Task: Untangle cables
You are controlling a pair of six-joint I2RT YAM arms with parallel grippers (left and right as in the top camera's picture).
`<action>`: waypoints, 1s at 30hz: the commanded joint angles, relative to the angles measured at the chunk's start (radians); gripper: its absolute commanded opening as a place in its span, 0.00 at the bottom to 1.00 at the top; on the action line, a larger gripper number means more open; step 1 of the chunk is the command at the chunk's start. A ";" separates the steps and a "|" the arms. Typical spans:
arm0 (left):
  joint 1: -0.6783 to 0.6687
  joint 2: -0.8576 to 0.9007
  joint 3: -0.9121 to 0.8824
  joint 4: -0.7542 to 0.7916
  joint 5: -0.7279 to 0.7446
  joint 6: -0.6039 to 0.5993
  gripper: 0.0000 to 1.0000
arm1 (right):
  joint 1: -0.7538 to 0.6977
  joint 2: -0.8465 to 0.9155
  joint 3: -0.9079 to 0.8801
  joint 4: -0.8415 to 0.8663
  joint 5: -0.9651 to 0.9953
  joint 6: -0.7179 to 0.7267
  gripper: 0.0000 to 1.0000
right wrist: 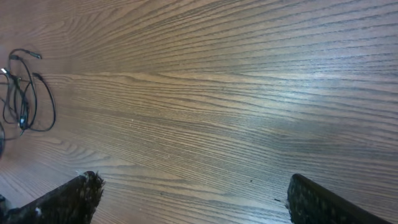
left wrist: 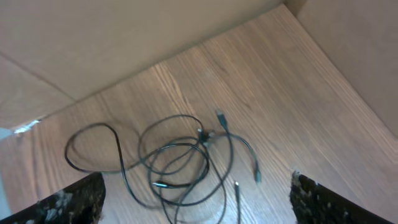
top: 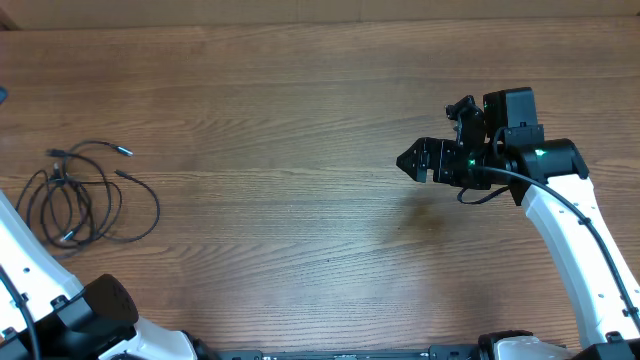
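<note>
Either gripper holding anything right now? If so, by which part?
Nothing held. Left gripper and right gripper both stand open and empty; the cables lie on the table.

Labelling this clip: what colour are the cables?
The cables are black, some ends silvery; clearest in the left wrist view.

Jaws are spread wide on both sides, nothing gripped.
The right arm (top: 562, 235) is reached in from the lower right, with the right gripper (top: 408, 161) pointed leftward; the left gripper (left wrist: 199, 202) is angled downward, its fingers (left wrist: 69, 202) parted.
</note>
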 commanded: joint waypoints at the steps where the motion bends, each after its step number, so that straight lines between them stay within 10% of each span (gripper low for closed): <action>1: -0.002 0.006 0.008 -0.001 0.090 -0.010 0.96 | -0.002 -0.007 0.009 0.001 0.004 -0.004 0.94; 16: -0.237 0.006 0.008 0.064 0.520 0.219 1.00 | -0.002 -0.007 0.009 0.003 0.004 -0.004 1.00; 22: -0.457 0.007 0.008 0.045 0.530 0.521 1.00 | -0.002 -0.007 0.009 0.038 0.004 -0.004 1.00; 30: -0.629 0.007 0.008 -0.019 0.439 0.601 1.00 | -0.002 -0.007 0.010 0.172 0.188 0.000 1.00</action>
